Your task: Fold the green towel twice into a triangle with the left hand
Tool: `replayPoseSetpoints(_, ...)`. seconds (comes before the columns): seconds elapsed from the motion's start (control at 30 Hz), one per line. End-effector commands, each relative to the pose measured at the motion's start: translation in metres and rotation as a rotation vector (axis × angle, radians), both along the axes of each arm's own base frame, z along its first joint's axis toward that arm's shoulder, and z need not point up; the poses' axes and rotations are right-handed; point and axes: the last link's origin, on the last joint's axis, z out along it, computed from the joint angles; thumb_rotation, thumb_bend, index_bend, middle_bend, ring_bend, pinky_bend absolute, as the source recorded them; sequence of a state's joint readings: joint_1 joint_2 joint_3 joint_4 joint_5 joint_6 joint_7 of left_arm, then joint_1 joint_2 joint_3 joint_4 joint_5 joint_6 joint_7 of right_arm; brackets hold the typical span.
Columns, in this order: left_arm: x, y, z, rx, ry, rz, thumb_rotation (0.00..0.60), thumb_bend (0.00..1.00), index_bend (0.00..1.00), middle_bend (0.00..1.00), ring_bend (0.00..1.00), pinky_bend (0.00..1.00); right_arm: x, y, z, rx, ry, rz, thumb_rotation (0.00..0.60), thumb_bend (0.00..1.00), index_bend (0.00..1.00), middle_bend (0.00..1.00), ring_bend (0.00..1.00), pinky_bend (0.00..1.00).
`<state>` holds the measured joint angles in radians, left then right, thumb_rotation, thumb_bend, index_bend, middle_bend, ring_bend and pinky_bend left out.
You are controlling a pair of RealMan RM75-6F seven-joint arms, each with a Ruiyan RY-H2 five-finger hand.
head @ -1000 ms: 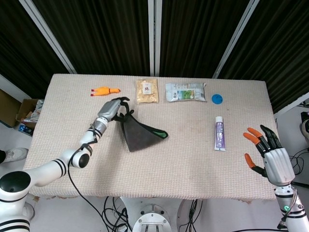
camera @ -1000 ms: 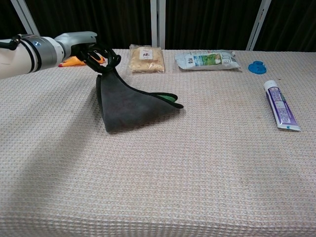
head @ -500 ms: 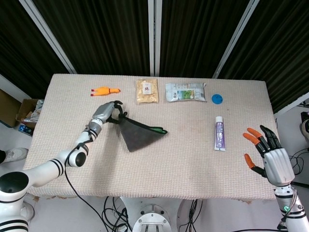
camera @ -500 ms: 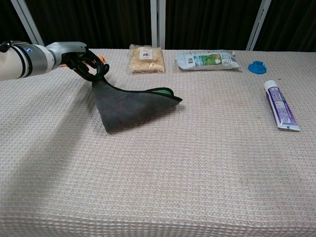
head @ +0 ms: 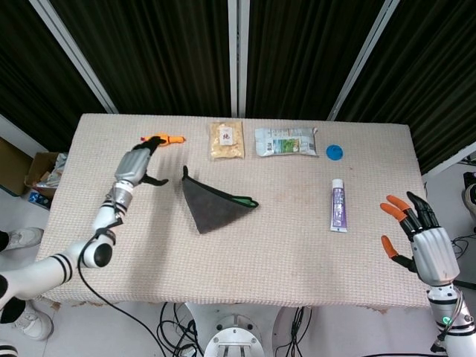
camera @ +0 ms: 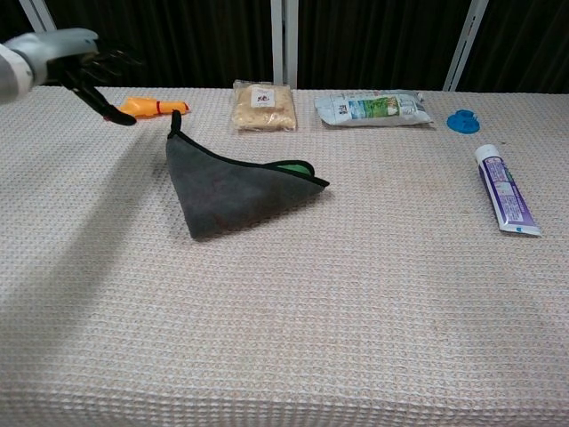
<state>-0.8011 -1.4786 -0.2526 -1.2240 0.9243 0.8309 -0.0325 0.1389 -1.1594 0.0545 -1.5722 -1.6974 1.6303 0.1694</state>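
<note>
The left hand point(head: 134, 165) has let go of the towel point(head: 214, 205) and moved away toward 9 o'clock, fingers spread and holding nothing. The towel lies flat as a triangle near the table's point(head: 282, 253) middle. The folding looks done. The right hand point(head: 424, 245) waits, fingers spread.

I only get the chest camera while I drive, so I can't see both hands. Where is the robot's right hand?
Observer: The right hand hangs by the table's right edge, near the front corner, with its fingers spread and nothing in it.
Operator: Is it touching the toothpaste?
Observer: No. In the head view the toothpaste tube lies flat on the table, clearly apart from that hand, further in and further back.
Operator: Is there anything next to the table I can't see?
Observer: Yes, a cardboard box stands on the floor beyond the table's left edge.
</note>
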Motion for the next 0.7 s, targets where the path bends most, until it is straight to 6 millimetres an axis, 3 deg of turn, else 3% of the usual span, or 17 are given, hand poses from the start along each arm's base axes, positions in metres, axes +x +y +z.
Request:
replayPoseSetpoints(0.03,-0.035,-0.034,0.049,0.144,0.165,-0.050,0.600,0.13,0.16,0.09,0.10,0.13,-0.011,-0.003,0.005,0.021,0.021,-0.054,0.600,0.31,0.24,0.15,0.00,0.10)
replayPoseSetpoints(0.17,-0.065,-0.072,0.080,0.247,0.219,-0.070,0.600,0.13,0.20,0.10,0.10,0.13,-0.023,-0.006,0.006,0.044,0.077,-0.146,0.600,0.31,0.18,0.14,0.00,0.09)
replayPoseSetpoints(0.3,-0.089,-0.111,0.096,0.310,0.259,-0.081,0.600,0.13,0.20,0.11,0.10,0.13,-0.030,-0.009,0.004,0.070,0.081,-0.197,0.600,0.31,0.12,0.10,0.00,0.08)
replayPoseSetpoints(0.47,-0.105,-0.170,0.098,0.323,0.251,-0.065,0.600,0.13,0.20,0.11,0.10,0.13,-0.031,-0.006,0.002,0.079,0.058,-0.194,0.600,0.32,0.10,0.09,0.00,0.07)
replayPoseSetpoints(0.7,-0.108,-0.234,0.090,0.357,0.212,-0.039,0.600,0.12,0.20,0.11,0.10,0.13,-0.031,0.006,-0.007,0.076,0.022,-0.164,0.600,0.32,0.10,0.10,0.00,0.07)
